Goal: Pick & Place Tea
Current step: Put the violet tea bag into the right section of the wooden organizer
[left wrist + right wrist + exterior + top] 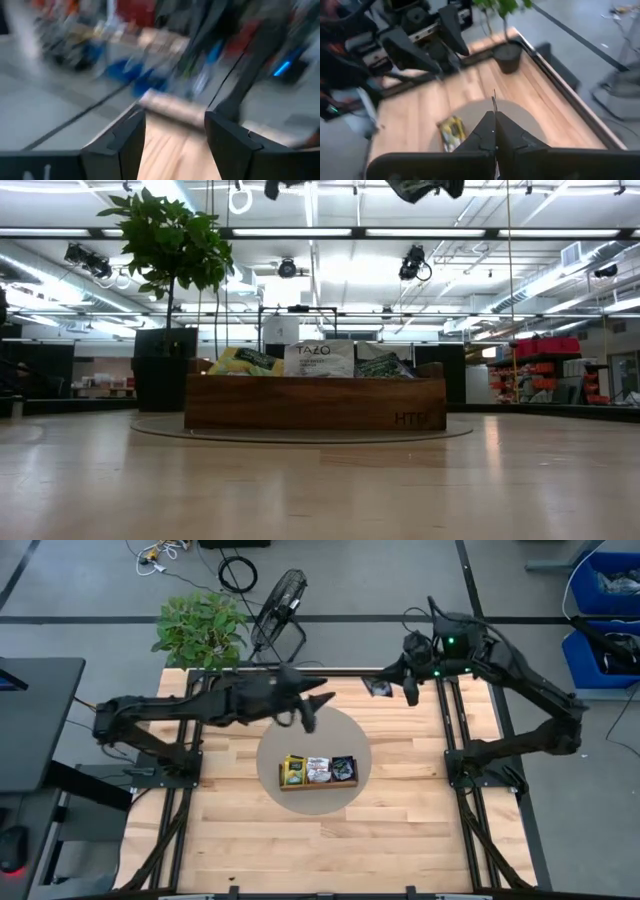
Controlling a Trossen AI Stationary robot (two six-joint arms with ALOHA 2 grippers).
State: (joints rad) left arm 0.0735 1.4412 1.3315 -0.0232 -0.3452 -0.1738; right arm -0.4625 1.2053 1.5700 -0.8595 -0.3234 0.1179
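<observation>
Packets [318, 769], flat squares, fill wooden tray [300, 786]; left gripper [309, 720] released; right gripper [398, 688] clenched on thin packet [378, 688].

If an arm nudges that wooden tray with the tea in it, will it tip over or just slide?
The wooden tray looks low and long, sitting flat on the round mat, so it would probably slide rather than tip. The tea packets stand loose above its rim and may well shift.

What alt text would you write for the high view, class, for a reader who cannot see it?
Seen from above, a wooden tray holding tea packets sits on a round mat mid-table. The open left gripper hovers beyond the tray; the shut right gripper is near the far edge.
</observation>
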